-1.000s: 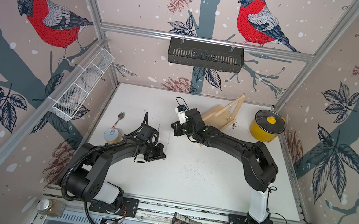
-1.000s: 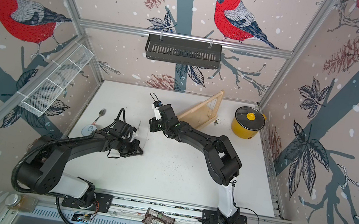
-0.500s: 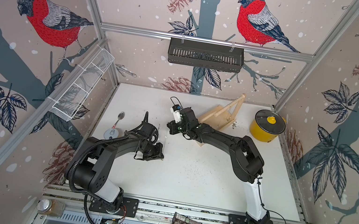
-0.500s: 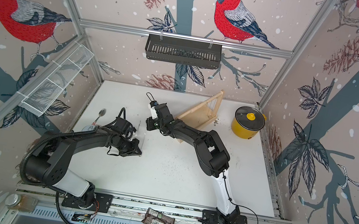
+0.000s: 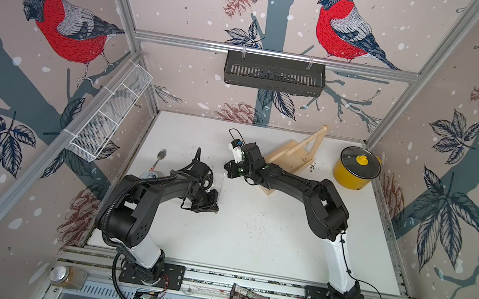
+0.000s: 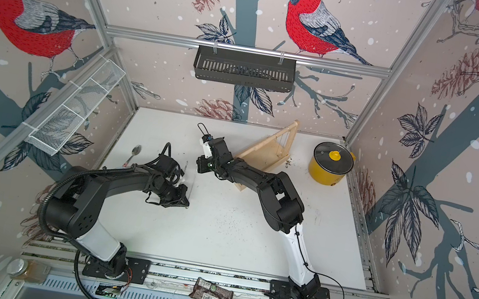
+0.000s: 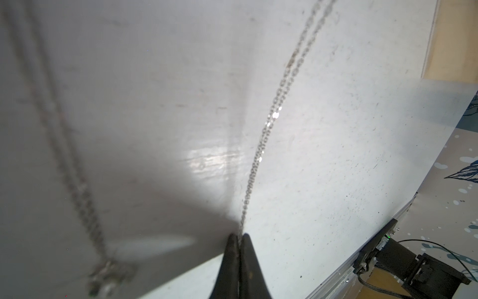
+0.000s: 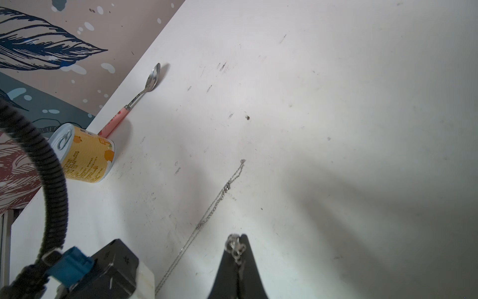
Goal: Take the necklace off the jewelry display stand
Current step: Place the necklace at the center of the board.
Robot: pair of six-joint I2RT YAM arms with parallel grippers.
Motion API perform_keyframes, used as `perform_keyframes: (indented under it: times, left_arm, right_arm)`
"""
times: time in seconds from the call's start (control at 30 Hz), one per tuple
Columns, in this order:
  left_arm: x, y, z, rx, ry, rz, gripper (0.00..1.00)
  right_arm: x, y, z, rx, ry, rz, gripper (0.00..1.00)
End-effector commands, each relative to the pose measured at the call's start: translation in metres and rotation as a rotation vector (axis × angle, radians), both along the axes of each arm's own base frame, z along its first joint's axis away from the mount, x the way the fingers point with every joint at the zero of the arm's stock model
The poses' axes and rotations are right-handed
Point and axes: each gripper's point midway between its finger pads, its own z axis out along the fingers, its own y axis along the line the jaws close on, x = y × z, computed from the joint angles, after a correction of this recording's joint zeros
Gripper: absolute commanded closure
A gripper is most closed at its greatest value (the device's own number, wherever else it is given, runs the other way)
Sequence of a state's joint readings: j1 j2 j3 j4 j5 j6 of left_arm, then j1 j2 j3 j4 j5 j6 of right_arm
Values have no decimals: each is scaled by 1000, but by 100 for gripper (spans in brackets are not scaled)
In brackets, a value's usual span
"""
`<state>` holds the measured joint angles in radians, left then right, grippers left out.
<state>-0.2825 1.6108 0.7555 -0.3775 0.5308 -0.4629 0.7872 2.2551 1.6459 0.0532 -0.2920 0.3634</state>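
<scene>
The necklace point(image 7: 269, 124) is a thin silver chain stretched between my two grippers, seen as a fine line in both top views point(image 5: 221, 186) point(image 6: 194, 179). My left gripper point(image 7: 239, 236) is shut on the chain, low over the table point(image 5: 215, 205). My right gripper point(image 8: 236, 236) is shut on the necklace's small ring cluster point(image 8: 234, 248), and a strand point(image 8: 214, 204) trails away beside it. This gripper point(image 5: 228, 170) sits left of the jewelry display stand point(image 5: 293, 152) point(image 6: 267, 155), pale wood at the back middle, with the right forearm crossing over the stand's front corner.
A yellow pot point(image 5: 356, 170) stands at the back right. A can point(image 8: 82, 155) and a pink-handled spoon point(image 8: 144, 88) lie by the left wall, behind the left arm. A black basket point(image 5: 274, 73) hangs on the back wall, a white wire basket point(image 5: 109, 115) on the left one.
My right gripper has moved left and slightly forward, away from the stand, toward the left gripper. The left gripper has barely moved.
</scene>
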Motion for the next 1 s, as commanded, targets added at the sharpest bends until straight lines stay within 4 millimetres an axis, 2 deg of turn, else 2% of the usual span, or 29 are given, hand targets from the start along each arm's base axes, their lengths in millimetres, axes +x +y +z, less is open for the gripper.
perform_keyframes:
  times: [0.0,0.17,0.5,0.97]
  left_arm:
    - [-5,12,-11,75,20,-10,100]
    - [-4,16,-15,107,22,-18,100]
    - [-1,27,-19,181,27,-26,91]
    - [3,35,-20,222,18,-17,86]
  right_arm:
    - [2,7,5,25,-11,21,97]
    - [2,9,4,31,-9,28,97]
    - [2,11,6,38,-9,30,98]
    - [1,12,9,45,-6,33,98]
